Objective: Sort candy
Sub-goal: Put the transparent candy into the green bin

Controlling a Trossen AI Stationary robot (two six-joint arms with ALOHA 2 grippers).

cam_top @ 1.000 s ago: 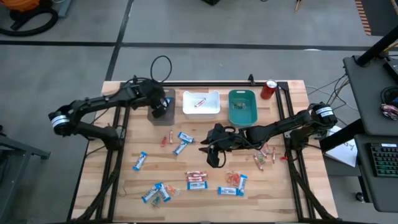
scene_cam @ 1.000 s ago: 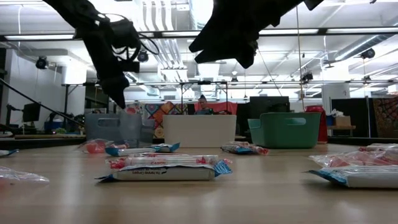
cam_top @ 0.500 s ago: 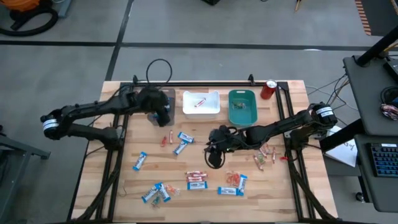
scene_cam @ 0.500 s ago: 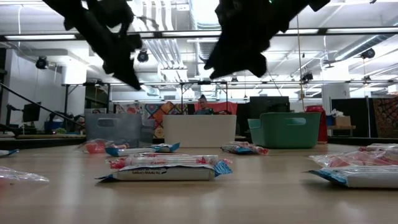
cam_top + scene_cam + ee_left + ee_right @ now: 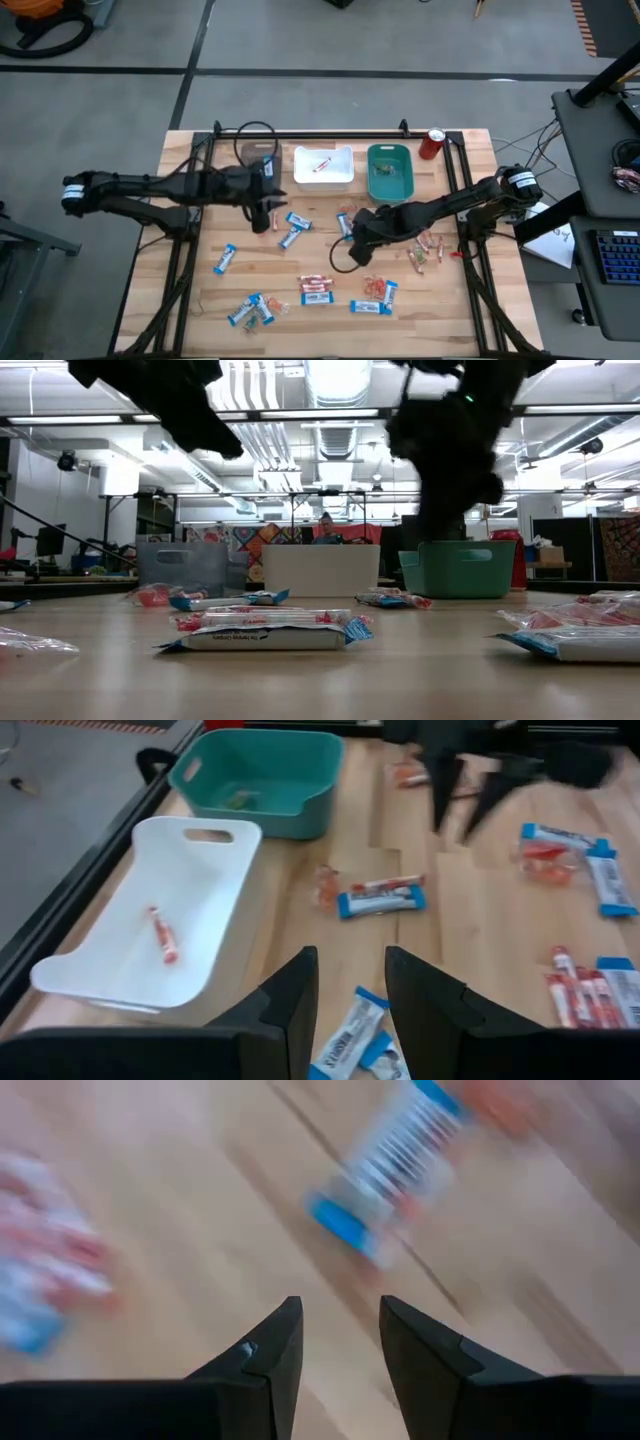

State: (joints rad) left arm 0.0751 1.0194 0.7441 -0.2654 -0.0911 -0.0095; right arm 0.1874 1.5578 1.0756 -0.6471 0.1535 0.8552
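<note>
- Most of the candy is not yet sorted. It lies loose on the table (image 5: 190, 300), and only a little has reached the bins.
- Nearest the front edge lie a blue-and-white cluster (image 5: 250, 311), a group of red-and-white rolls (image 5: 317, 283), another blue bar (image 5: 317, 297) and a mixed heap (image 5: 378, 291).
- A single blue bar (image 5: 225, 259) lies apart on the left. Small red pieces (image 5: 428, 249) are scattered on the right.
- Mid-table, the right gripper (image 5: 352, 240) hangs above the wood beside a blue bar (image 5: 344, 223). Its jaws are parted and empty in the right wrist view, with a blue-striped wrapper (image 5: 400, 1155) just ahead of them.
- The left gripper (image 5: 262, 215) hovers over two blue bars (image 5: 293, 229) and a small red piece (image 5: 268, 225). Its jaws are parted and hold nothing; a blue bar (image 5: 350, 1038) shows between them in the left wrist view.
- The two grippers work near each other across the middle, so I judge a clash of arms to be the main risk. Overlapping wrappers in the heaps could also foul a clean pick.
- Farther back, the white bin (image 5: 323, 181) holds one red-and-white piece (image 5: 322, 165). The teal bin (image 5: 373, 188) holds a small item or two, too small to name.
- The grey bin (image 5: 180, 565) stands left of the white one; the high view shows it half hidden by the left arm and I cannot tell what is in it.
- A red can (image 5: 432, 144) stands at the far right corner, clear of the work.
</note>
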